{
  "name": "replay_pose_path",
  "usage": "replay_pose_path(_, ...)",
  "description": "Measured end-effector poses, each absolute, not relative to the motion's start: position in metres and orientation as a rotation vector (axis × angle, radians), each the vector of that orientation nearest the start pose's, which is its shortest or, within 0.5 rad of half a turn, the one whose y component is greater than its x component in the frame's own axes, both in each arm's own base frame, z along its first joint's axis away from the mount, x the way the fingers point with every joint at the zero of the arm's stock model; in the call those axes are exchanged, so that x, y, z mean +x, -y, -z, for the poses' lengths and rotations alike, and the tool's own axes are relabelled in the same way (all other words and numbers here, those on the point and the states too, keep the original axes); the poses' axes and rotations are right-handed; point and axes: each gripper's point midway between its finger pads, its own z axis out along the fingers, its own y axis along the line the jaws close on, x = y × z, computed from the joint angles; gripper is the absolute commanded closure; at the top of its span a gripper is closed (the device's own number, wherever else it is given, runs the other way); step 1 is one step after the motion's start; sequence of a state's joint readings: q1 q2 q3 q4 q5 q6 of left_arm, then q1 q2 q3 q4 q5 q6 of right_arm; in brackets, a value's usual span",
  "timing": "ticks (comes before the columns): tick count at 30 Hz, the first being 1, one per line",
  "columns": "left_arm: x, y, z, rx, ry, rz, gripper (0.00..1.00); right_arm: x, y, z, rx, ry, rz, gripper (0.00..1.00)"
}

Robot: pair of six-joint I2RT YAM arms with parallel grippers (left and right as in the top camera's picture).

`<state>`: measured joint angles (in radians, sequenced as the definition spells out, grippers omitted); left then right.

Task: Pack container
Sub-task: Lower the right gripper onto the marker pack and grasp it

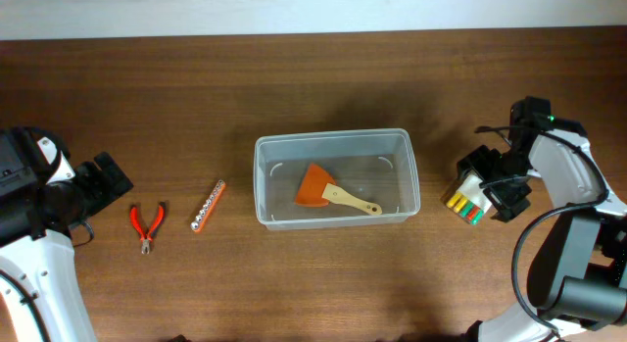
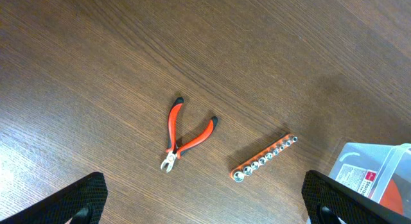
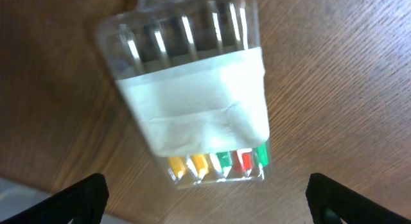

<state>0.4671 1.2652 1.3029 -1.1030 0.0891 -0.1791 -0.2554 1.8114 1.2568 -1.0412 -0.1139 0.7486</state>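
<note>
The clear plastic container (image 1: pixel 336 178) stands mid-table and holds an orange scraper with a wooden handle (image 1: pixel 331 192); its corner shows in the left wrist view (image 2: pixel 379 172). Orange-handled pliers (image 1: pixel 146 224) (image 2: pixel 185 135) and an orange socket rail (image 1: pixel 208 206) (image 2: pixel 264 158) lie left of it. My left gripper (image 2: pixel 205 205) is open and empty above the pliers and rail. A clear case of coloured bits with a white label (image 1: pixel 467 201) (image 3: pixel 196 102) lies at the right. My right gripper (image 3: pixel 205 201) is open, hovering right over that case, with nothing between its fingers.
The wooden table (image 1: pixel 323 87) runs to a pale wall at the back. The left arm body (image 1: pixel 39 190) sits at the left edge and the right arm (image 1: pixel 558 175) at the right edge.
</note>
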Motion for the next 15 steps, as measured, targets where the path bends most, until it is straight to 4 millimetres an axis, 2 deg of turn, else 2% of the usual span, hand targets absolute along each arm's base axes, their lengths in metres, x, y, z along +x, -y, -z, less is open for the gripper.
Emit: replay_pose_path(15,0.273,-0.121,-0.218,-0.812,-2.518,0.022,0.01,0.306,0.083,-0.039,1.570,-2.731,0.030,0.01)
